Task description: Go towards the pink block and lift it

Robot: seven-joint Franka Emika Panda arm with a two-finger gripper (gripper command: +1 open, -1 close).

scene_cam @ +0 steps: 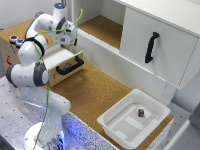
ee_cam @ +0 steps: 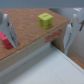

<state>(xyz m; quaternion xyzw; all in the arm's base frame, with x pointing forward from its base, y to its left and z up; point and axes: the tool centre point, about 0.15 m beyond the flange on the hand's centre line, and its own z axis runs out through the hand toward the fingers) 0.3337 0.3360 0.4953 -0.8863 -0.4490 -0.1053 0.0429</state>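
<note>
In the wrist view the pink block (ee_cam: 5,41) lies on a cork-topped surface, partly cut off at the picture's edge and right beside one of my fingers (ee_cam: 8,29). A yellow-green block (ee_cam: 45,20) sits further along the same surface. My gripper (ee_cam: 40,47) is open and empty, with the jaws wide apart and the other finger (ee_cam: 74,31) over the surface's edge. In the exterior view the gripper (scene_cam: 69,39) hangs above the open drawer (scene_cam: 62,60) of the wooden box. The pink block is mostly hidden by the arm there.
A white cabinet with a black handle (scene_cam: 151,47) stands at the exterior view's right. A white bin (scene_cam: 134,119) holding a small dark object (scene_cam: 141,113) sits on the cork table. Small round blue and red items (scene_cam: 16,40) sit on the wooden box.
</note>
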